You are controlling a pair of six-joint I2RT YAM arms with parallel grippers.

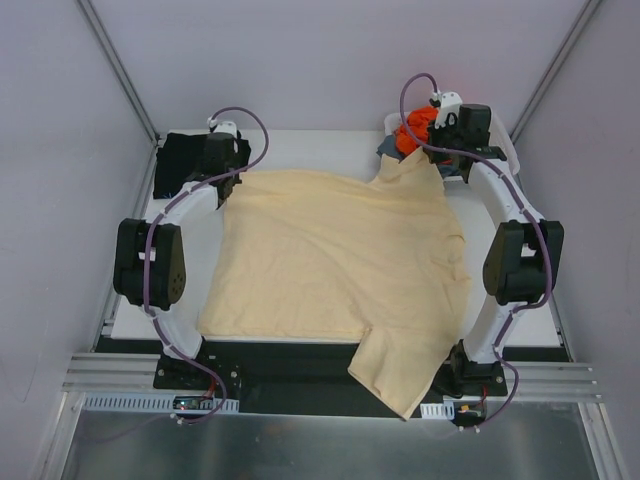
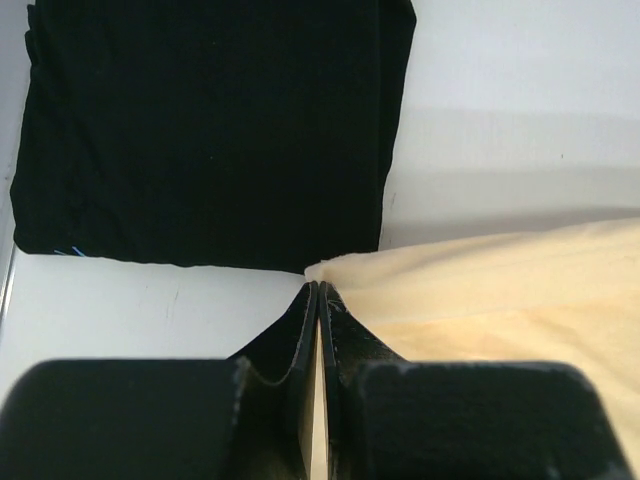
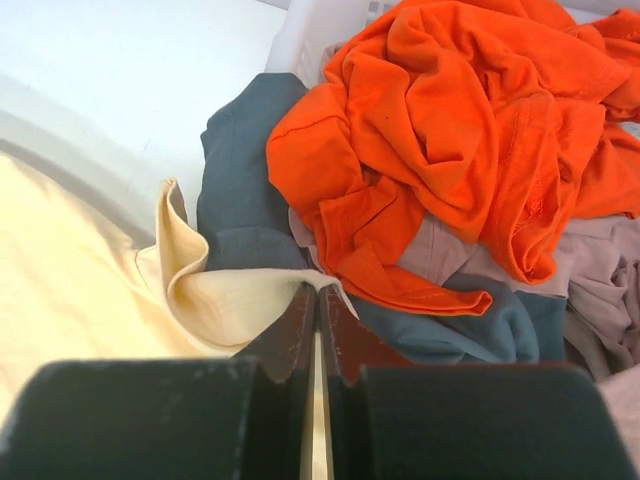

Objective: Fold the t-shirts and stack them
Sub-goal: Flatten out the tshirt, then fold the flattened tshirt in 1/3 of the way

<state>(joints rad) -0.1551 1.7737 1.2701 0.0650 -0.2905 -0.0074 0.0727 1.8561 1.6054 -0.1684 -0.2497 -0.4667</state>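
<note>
Hanging off the near edge of the white table (image 1: pixel 300 145), at the lower middle of the top view, is one loose flap of the cream-yellow t-shirt (image 1: pixel 340 260); it drapes over the dark frame between the two arm bases. Higher in that frame, the rest of this shirt lies spread open over most of the tabletop, with the two arms curving up along its left and right sides.

At the shirt's upper left corner the left gripper (image 2: pixel 318 292) has its fingers pressed together on the cloth: the wrist view shows the cream corner nipped at the fingertips and a sliver of cream between the closed fingers. At the upper right corner the right gripper (image 3: pixel 318 295) pinches the same shirt the same way, a fold of cream fabric rising just left of its tips.

Beyond the left gripper, the black t-shirt (image 2: pixel 210 130) lies folded into a flat rectangle in the upper left of the table, its near edge just beside the pinched cream corner.

Beyond the right gripper, in the upper right, a white basket (image 3: pixel 305 35) holds a crumpled heap: an orange garment (image 3: pixel 450 130) on top, a grey-blue garment (image 3: pixel 240 190) under it, and a mauve garment (image 3: pixel 600 270) at the frame's right edge.
</note>
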